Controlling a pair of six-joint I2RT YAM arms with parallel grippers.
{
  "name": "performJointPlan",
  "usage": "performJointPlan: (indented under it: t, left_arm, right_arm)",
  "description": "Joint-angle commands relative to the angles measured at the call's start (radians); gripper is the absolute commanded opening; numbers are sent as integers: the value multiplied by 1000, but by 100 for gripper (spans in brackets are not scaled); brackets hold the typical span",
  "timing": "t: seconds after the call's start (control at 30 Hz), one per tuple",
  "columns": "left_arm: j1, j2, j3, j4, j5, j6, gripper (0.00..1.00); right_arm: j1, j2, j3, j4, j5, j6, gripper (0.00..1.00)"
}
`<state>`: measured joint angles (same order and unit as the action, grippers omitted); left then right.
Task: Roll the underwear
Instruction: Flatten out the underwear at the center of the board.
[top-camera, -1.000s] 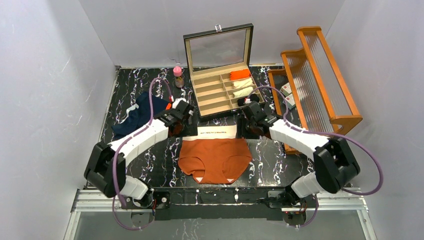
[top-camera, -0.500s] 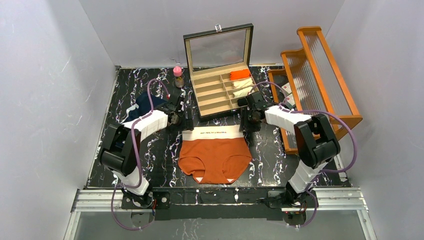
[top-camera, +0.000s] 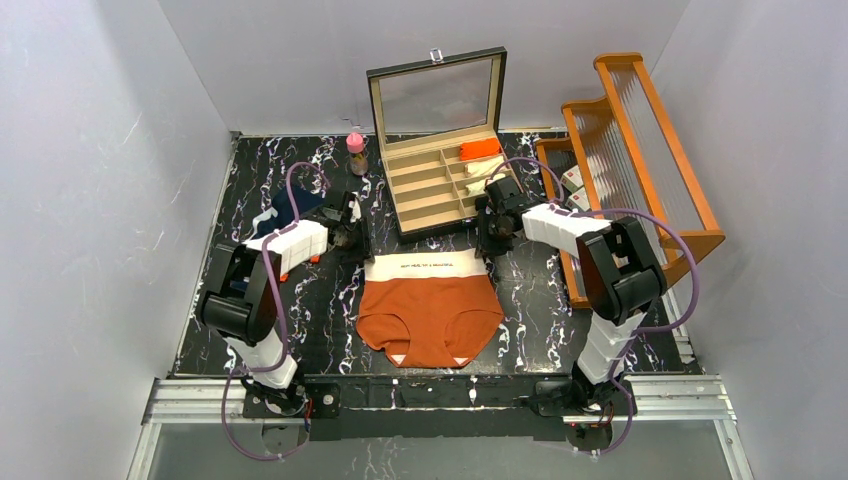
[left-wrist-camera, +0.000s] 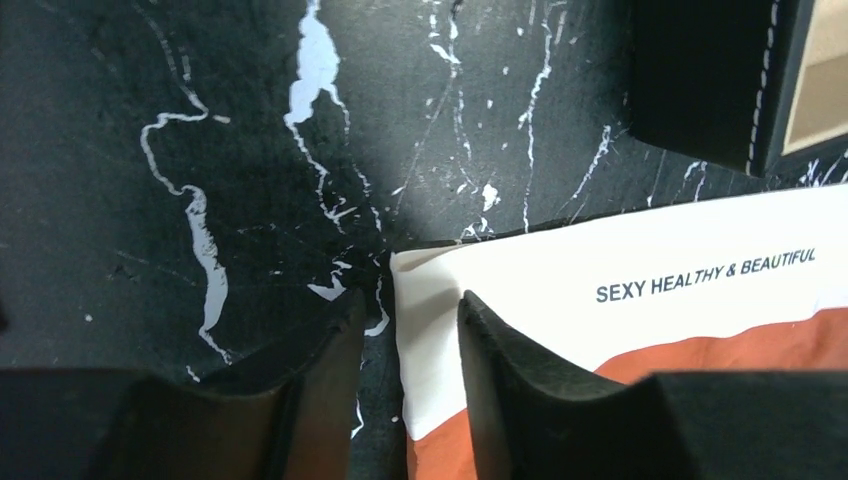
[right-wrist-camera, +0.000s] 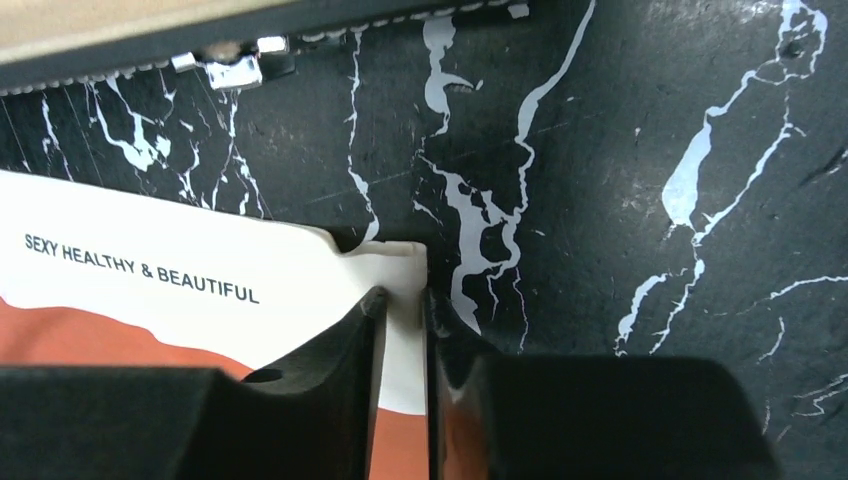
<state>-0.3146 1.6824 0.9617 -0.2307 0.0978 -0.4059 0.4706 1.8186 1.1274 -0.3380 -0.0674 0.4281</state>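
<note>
The rust-orange underwear (top-camera: 430, 315) lies flat in the middle of the table, its white waistband (top-camera: 425, 265) on the far side. My left gripper (top-camera: 357, 245) stands at the waistband's left corner (left-wrist-camera: 440, 330); it is open, its jaws straddle the cloth edge, and a strip of bare table shows beside the left finger. My right gripper (top-camera: 490, 240) is at the right corner, its jaws (right-wrist-camera: 405, 300) drawn close on the waistband edge (right-wrist-camera: 405, 270), which puckers slightly. Navy underwear (top-camera: 285, 212) lies at the back left, partly hidden by my left arm.
An open compartment box (top-camera: 445, 180) stands just beyond the waistband, with an orange roll (top-camera: 480, 149) and cream rolls (top-camera: 487, 170) inside. A small pink-capped bottle (top-camera: 356, 152) is to its left. A wooden rack (top-camera: 640, 150) fills the right side.
Both arms have moved down to the waistband's two corners. Both grippers have narrowed, the right one closing onto the cloth edge. The waistband now lies fully uncovered.
</note>
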Motion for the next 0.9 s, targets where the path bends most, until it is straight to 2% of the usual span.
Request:
performJointPlan:
  t: [0.0, 0.1, 0.17, 0.27, 0.47, 0.67, 0.87]
  left_arm:
    - [-1, 34, -25, 11, 72, 34, 30]
    - [-1, 26, -21, 28, 95, 44, 7]
    - [-1, 9, -18, 30, 104, 48, 0]
    - [-1, -69, -24, 29, 103, 42, 0]
    - [-2, -394, -62, -36, 121, 15, 0]
    - [-15, -755, -56, -233, 124, -16, 0]
    - [-19, -963, 46, -426, 276, -59, 0]
  right_arm:
    - [-3, 25, 18, 22, -6, -17, 20]
    - [-3, 11, 29, 23, -25, -32, 3]
    - [-3, -25, 28, 26, -40, -40, 1]
    - [-3, -115, 14, 24, -73, -51, 1]
    - [-3, -408, -66, -17, -191, -41, 1]
    - [1, -760, -155, -92, -318, 15, 1]
    - [2, -1000, -81, -252, -435, 46, 1]
